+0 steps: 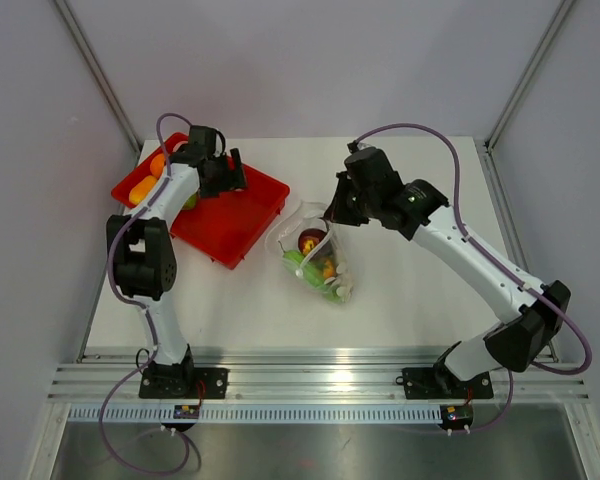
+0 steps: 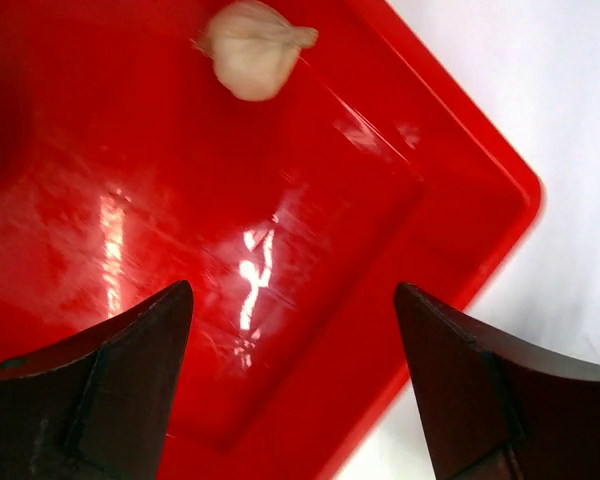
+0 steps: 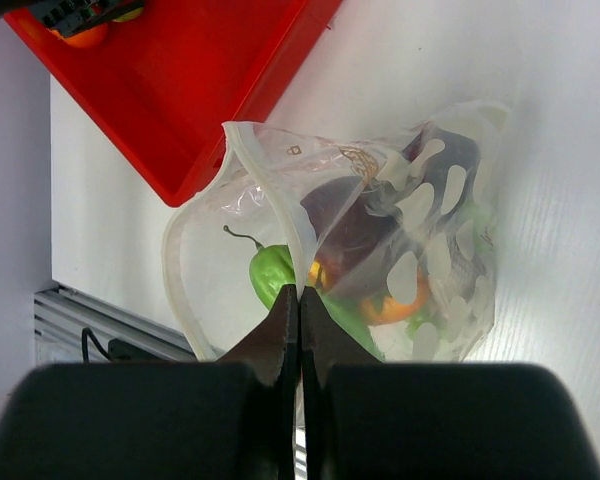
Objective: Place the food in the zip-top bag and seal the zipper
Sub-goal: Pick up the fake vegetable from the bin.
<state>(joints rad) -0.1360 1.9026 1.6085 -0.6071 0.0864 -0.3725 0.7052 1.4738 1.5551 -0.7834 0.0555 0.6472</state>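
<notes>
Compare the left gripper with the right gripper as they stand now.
The left gripper has its jaws wide apart; the right gripper has them shut. The left gripper holds nothing above the red tray; the right gripper pinches the rim of the zip-top bag. Both have dark jaws.

The smooth white table top (image 1: 410, 300) bears 2 things directly: a red rectangular plastic tray (image 1: 242, 215) set toward its far-left corner, and, just beside that tray's right-hand side, a clear crinkly plastic zip-top bag (image 1: 320, 262) lying nearer the middle.
</notes>
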